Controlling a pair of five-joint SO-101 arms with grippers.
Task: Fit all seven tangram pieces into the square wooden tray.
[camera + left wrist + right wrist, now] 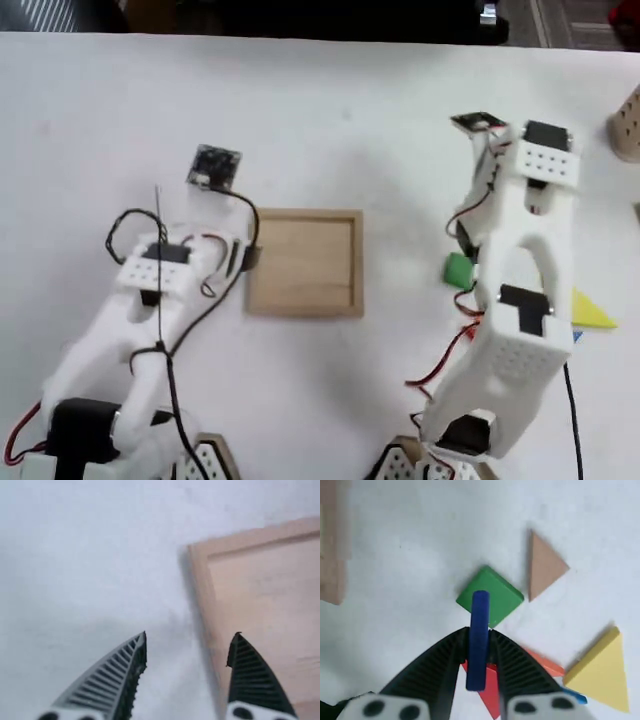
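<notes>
The right pincer is clamped on a thin blue wooden piece, held on edge over a green square piece. A tan triangle and a yellow triangle lie nearby. The left pincer is held apart, astride one rim of the square wooden tray. Open white tabletop separates tray and pieces.

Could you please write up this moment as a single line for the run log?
left gripper: open, beside tray edge | right gripper: shut on blue piece, by green square | tray: holds no pieces
</notes>
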